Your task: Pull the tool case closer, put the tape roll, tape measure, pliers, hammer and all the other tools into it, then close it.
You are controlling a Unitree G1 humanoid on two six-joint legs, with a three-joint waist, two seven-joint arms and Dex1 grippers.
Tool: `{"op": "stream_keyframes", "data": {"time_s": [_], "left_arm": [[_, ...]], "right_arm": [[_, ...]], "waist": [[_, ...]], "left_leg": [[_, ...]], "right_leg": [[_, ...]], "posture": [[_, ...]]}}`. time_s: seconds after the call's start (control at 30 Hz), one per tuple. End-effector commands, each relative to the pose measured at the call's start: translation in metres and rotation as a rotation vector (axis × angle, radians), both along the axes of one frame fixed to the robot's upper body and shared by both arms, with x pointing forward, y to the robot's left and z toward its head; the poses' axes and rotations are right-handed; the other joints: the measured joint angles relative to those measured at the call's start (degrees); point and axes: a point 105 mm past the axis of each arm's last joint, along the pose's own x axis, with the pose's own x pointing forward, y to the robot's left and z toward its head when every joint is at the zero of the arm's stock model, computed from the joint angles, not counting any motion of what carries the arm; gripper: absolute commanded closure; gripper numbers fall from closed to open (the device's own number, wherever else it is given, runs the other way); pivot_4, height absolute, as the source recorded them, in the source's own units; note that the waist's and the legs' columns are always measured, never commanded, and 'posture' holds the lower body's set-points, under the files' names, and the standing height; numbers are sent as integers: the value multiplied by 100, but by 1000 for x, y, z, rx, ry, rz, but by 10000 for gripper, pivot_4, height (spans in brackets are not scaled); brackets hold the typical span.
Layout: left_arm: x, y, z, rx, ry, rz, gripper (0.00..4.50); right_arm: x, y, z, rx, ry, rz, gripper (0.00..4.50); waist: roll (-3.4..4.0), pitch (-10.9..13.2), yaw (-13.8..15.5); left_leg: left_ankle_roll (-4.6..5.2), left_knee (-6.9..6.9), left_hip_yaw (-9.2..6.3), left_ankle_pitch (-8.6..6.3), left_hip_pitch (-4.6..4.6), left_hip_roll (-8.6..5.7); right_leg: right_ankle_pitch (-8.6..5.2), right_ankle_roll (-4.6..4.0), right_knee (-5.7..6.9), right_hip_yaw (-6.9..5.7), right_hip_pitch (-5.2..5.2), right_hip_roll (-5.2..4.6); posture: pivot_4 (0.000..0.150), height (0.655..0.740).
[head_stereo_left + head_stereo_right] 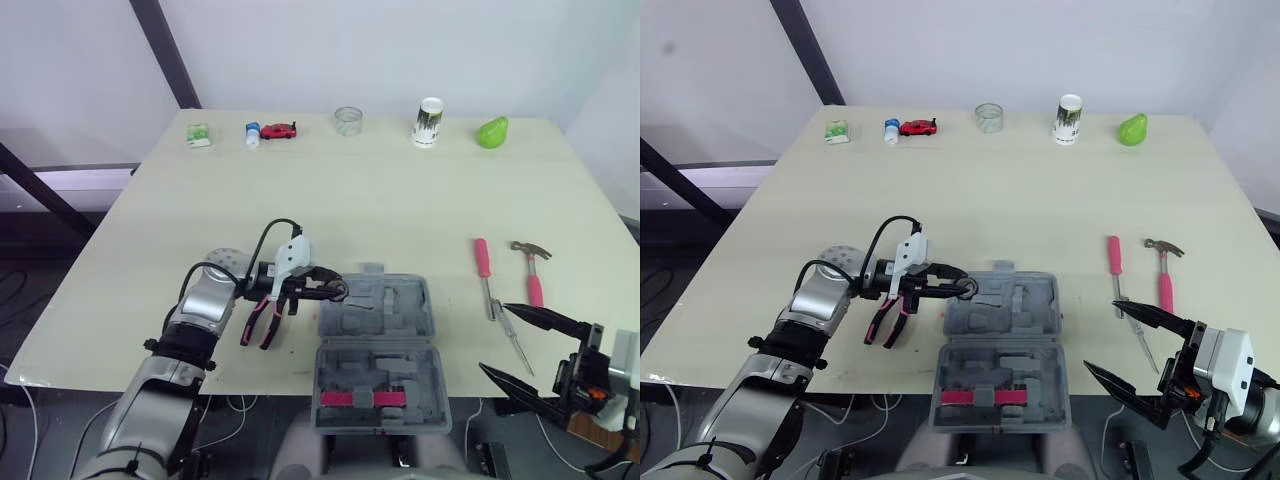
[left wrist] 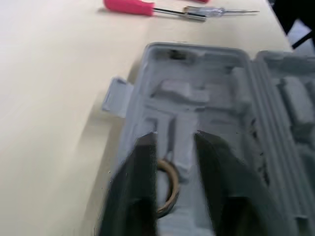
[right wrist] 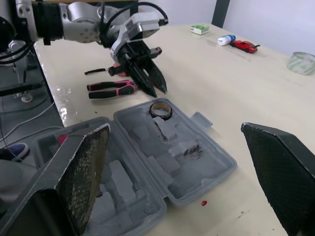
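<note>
Pale wood table seen from above. Grey tool case lies open at the near edge, roughly centre, both halves flat. A pink item sits in the near half.

L end effector hovers over the case's far-left corner, black fingers slightly apart and gripping nothing. The tape roll lies in the case just below the fingertips, in that corner.

Pliers w/ pink-and-black handles lie on the table just left of the case, under the L arm.

R end effector is at the near-right edge of the table, fingers spread wide, empty.

Right of the case, still on the table: pink-handled screwdriver, hammer w/ pink grip, thin screwdriver.

Along the far edge, L to R: green box, small bottle, red toy car, glass cup, white can, green pear.
</note>
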Motion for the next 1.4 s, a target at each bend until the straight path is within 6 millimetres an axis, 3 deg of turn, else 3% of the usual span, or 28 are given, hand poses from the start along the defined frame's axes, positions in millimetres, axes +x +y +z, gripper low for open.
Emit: {"op": "stream_keyframes", "data": {"time_s": [0.03,0.37,0.47,0.8,0.93,1.27,1.4], "left_arm": [[2,-1,6,-18,-50,12,39407],[7,-5,-1,-15,-26,27,39407],[12,-7,0,-13,-42,36,27596],[14,-8,-1,-12,-40,31,27596],[14,-8,-3,-10,-39,32,38832],[11,-9,-8,-2,-32,24,38832],[10,-10,-21,23,-16,31,38832]], "right_arm": [[0,0,5,-2,-21,11,0],[-1,2,5,2,-16,7,0],[-2,2,5,4,-14,4,0],[-2,3,3,4,-12,-5,0],[-2,3,3,5,-12,-6,0],[0,1,1,3,-7,-2,0],[1,1,0,3,-5,4,0]], "waist": [[0,0,2],[0,0,2],[0,0,3],[0,0,-14],[0,0,-14],[0,0,-13],[0,0,-13]], "left_leg": [[0,0,0,0,0,-2],[0,0,0,0,1,-3],[0,0,-1,0,0,-4],[0,0,-1,0,1,-4],[0,0,-1,0,1,-4],[0,0,-1,0,0,-4],[0,0,-1,0,1,-4]], "right_leg": [[0,0,0,0,0,0],[0,0,1,-1,0,2],[0,0,0,-2,0,2],[0,0,1,-1,0,2],[0,0,1,-1,0,2],[0,0,0,-1,0,2],[0,0,0,-1,0,2]], "posture": [[1500,7400],[1500,7400],[1500,7400],[1500,7400],[1500,7400],[1500,7400],[1500,7400]]}}
